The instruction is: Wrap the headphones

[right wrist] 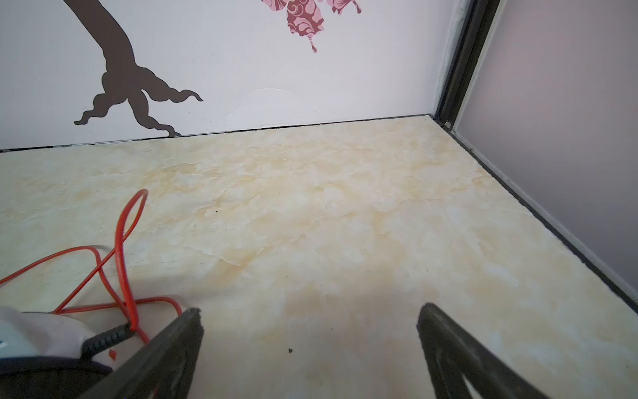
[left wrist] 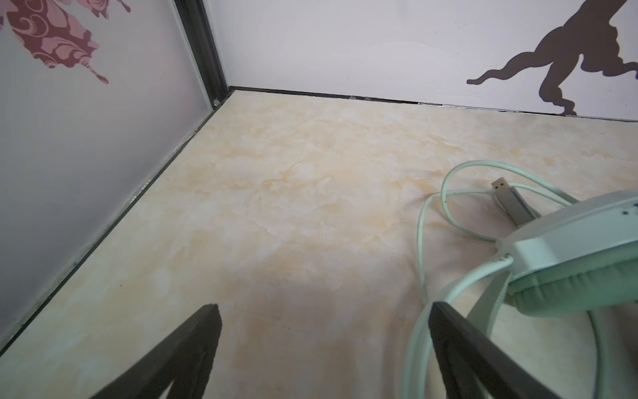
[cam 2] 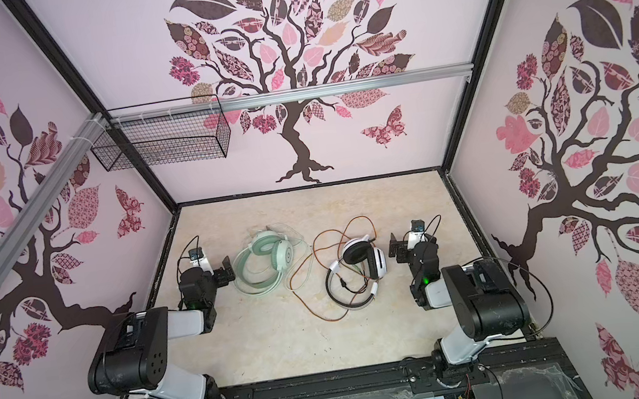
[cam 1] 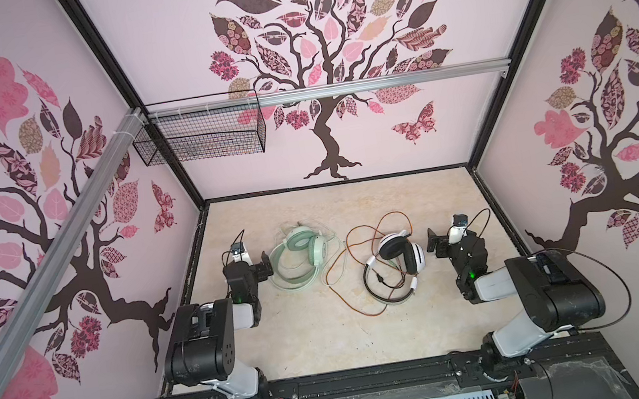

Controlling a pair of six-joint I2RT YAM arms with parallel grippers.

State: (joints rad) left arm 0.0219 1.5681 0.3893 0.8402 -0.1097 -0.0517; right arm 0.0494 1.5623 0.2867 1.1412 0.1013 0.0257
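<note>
**Two open grippers flank two unwrapped headsets on a marbled table**

In both top views, read as a clock face with twelve at the back wall, the mint-green headset [cam 1: 302, 249] lies at about ten o'clock from the centre of the table [cam 1: 327, 333]. The white and black headset [cam 1: 397, 258] lies at about three. Each rests flat with its ear cups together.

The left gripper [cam 1: 264, 264] waits at nine o'clock of the mint-green headset, just beside its band. Its jaws are spread wide and hold nothing. The right gripper [cam 1: 435, 242] waits at three o'clock of the white and black headset, its jaws equally spread and empty. Each arm seems posted beside its own headset, ready to reach in.

The pale green cable [left wrist: 419, 241] sprawls in loose loops, and its USB plug [left wrist: 511, 202] lies bare at the headset's far side. The orange-red cable [right wrist: 119, 238] loops loosely too. The two cables cross between the headsets, so they may snag. Wrapping looks not yet begun.
</note>
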